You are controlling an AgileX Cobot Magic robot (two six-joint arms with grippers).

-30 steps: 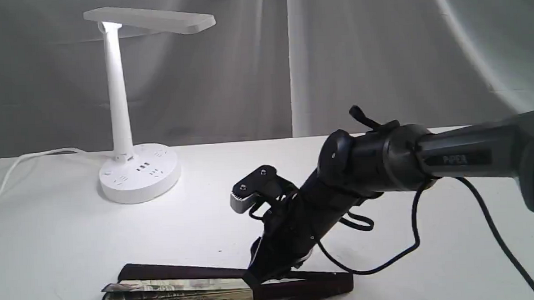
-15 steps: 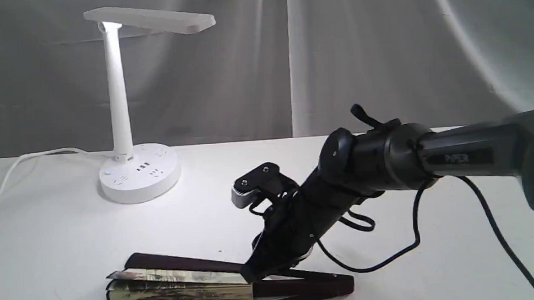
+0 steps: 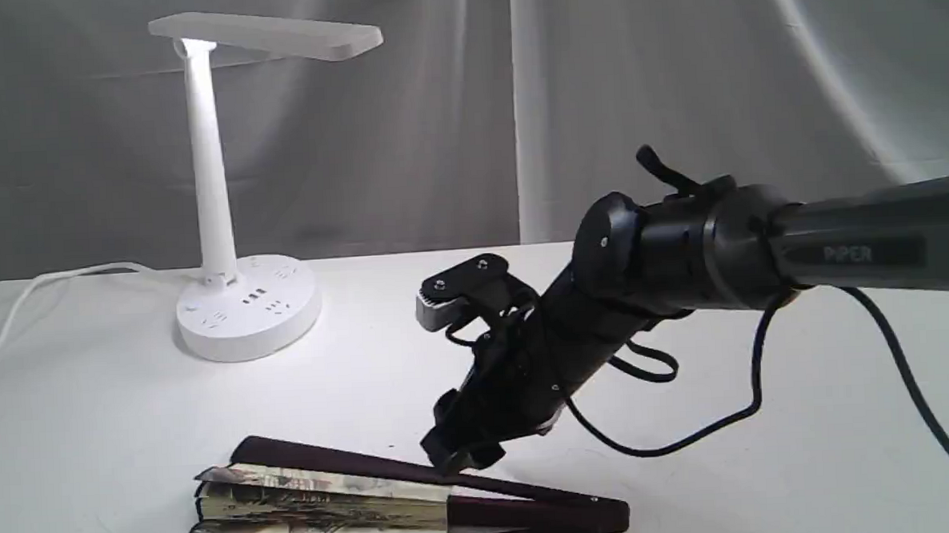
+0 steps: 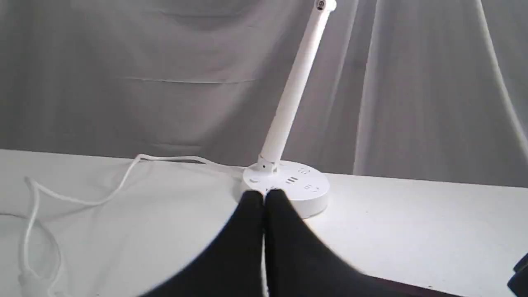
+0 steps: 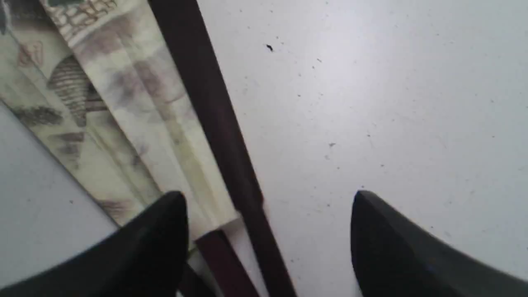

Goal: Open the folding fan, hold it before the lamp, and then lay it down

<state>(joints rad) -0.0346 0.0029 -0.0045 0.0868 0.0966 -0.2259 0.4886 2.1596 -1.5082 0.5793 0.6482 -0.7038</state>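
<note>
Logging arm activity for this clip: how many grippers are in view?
2. The right gripper hangs over the folding fan, jaws apart. The left gripper shows only in its own wrist view, jaws together, facing the lamp.

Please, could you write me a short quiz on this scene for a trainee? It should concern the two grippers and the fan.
1. True or false: the right gripper grips the folding fan.
2. Choose: the left gripper is A) wide open, B) shut on nothing, C) shut on a cord.
3. Fill in: the fan lies partly ____ on the table.

Key:
1. False. It is open, above the fan.
2. B
3. open
</note>
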